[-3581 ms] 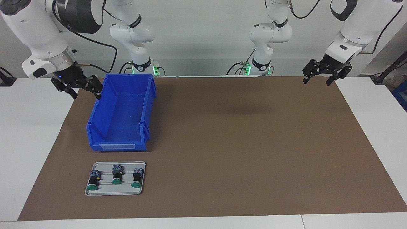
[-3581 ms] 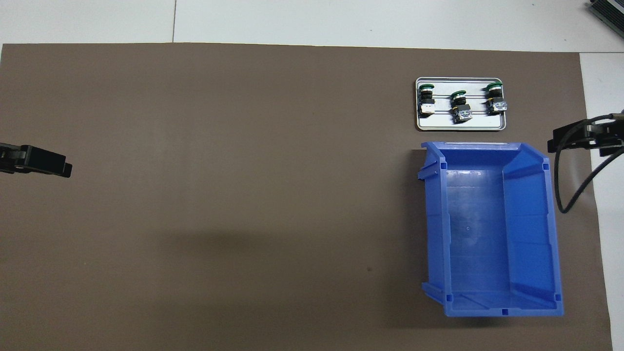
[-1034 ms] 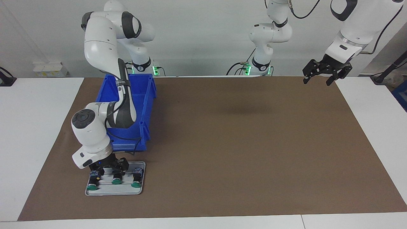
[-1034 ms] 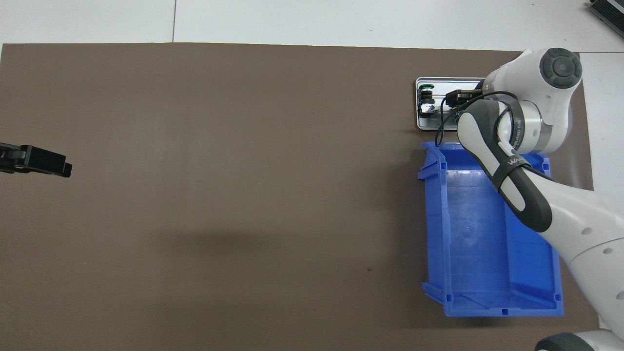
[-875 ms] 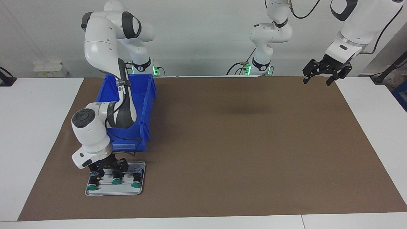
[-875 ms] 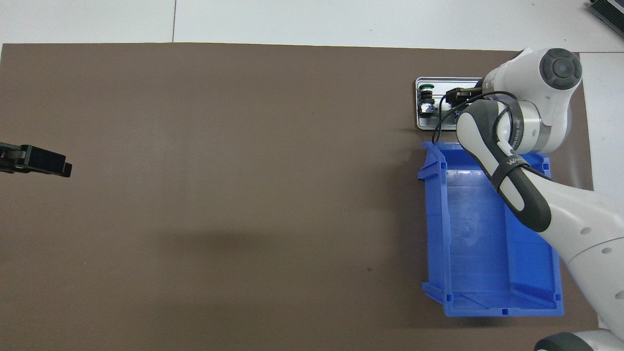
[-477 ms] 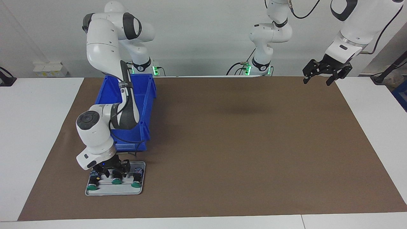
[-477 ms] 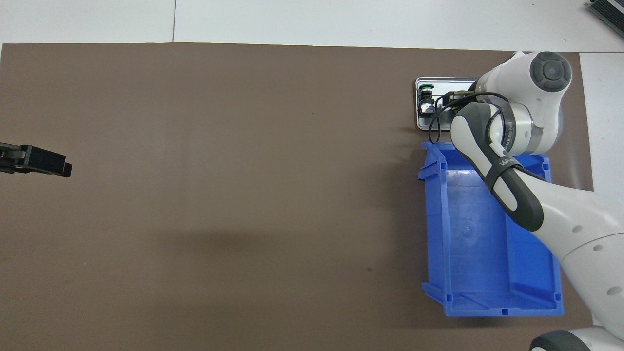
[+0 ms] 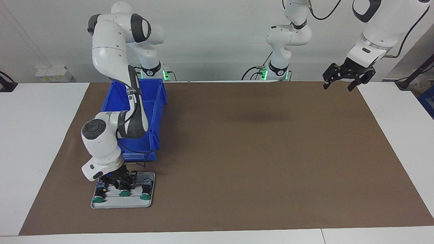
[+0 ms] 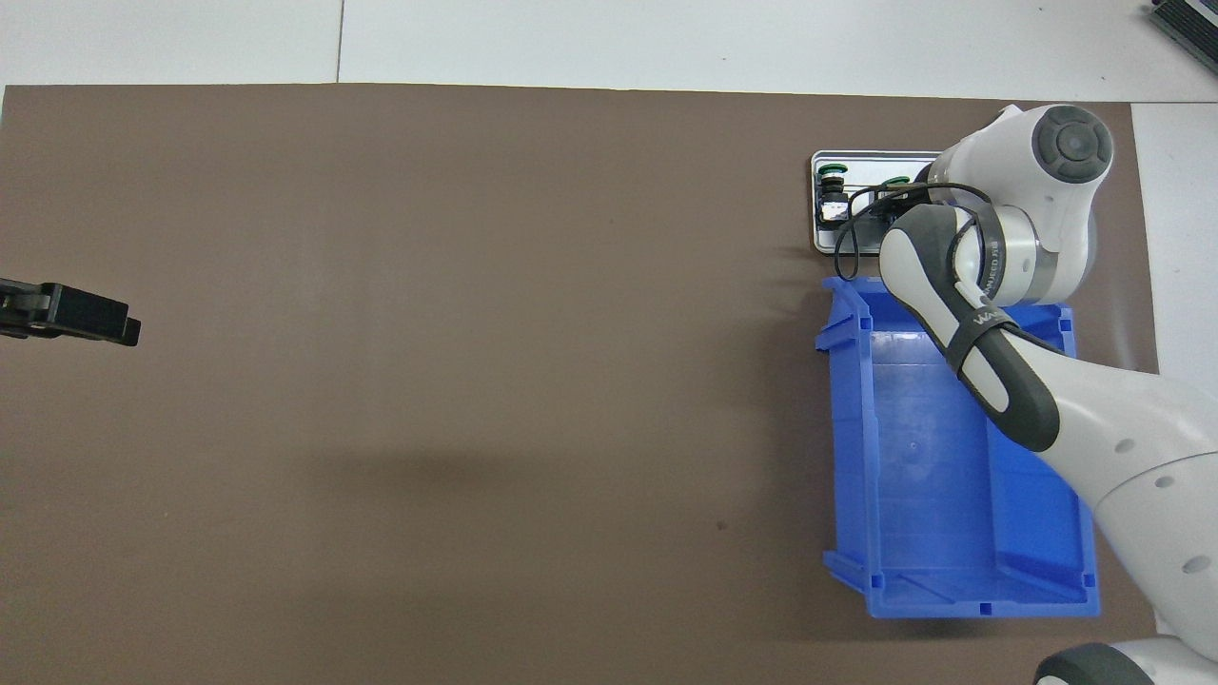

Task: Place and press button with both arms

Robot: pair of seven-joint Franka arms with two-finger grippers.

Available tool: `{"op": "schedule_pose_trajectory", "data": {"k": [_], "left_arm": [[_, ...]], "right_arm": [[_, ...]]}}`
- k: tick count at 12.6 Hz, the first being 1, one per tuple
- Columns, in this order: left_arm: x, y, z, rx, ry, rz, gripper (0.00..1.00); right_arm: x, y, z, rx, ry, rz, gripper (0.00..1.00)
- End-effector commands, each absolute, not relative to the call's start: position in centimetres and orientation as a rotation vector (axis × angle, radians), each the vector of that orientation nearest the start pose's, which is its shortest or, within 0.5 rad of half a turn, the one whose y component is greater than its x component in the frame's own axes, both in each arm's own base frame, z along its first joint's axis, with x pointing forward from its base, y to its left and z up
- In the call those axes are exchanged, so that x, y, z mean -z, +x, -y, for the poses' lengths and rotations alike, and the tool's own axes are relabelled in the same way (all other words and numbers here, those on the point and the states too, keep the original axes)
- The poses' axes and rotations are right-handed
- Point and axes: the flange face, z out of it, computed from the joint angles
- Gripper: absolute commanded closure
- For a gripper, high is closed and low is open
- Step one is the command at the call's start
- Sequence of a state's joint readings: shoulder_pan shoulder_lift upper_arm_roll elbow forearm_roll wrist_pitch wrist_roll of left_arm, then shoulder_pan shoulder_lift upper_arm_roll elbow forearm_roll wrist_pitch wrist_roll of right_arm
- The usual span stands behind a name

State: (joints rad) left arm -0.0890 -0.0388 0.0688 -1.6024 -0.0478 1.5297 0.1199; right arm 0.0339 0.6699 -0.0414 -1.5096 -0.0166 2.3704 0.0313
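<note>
The right hand [image 9: 124,183] sits low over the middle button [image 9: 124,189], apparently clenching; the released left hand [image 9: 344,75] waits well apart.

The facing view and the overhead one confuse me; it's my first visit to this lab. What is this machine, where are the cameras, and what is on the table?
These are two white robot arms, each ending in a black gripper. One camera faces them across the table; the other looks down from above their end. On the brown mat lie a blue bin and, farther from the robots, a grey tray with three green-capped buttons. The right gripper is down at the middle button; whether it holds it is unclear. The left gripper waits open, empty.
</note>
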Motion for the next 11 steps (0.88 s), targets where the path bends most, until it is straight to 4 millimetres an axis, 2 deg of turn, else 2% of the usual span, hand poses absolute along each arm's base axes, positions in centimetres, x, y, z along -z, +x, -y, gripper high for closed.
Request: {"op": "schedule_pose_trajectory", "data": {"k": [1,2,3,6,8,9,11], "left_arm": [[-62.8,53.0,1.3,-0.039,-3.168,-0.222,0.0],[-62.8,53.0,1.3,-0.039,-3.168,-0.222,0.0],[-62.8,53.0,1.3,-0.039,-3.168,-0.222,0.0],[-62.8,53.0,1.3,-0.039,-3.168,-0.222,0.0],[-62.8,53.0,1.3,-0.039,-3.168,-0.222,0.0],[-62.8,53.0,1.3,-0.039,-3.168,-0.222,0.0],[-62.8,53.0,1.3,-0.039,-3.168,-0.222,0.0]], "right_arm": [[-28.2,72.6,-0.2,0.301,-3.166,-0.025,0.54],[-28.2,72.5,-0.2,0.297,-3.167,-0.026,0.64],[-28.6,72.6,0.2,0.294,-3.169,-0.034,0.82],[-29.3,72.8,0.6,0.287,-3.171,-0.038,1.0],[-30.0,73.2,1.0,0.287,-3.172,-0.049,1.0],[-30.4,73.3,1.2,0.229,-3.18,-0.055,1.0],[-33.9,74.6,0.7,0.2,-3.184,-0.05,1.0]]}}
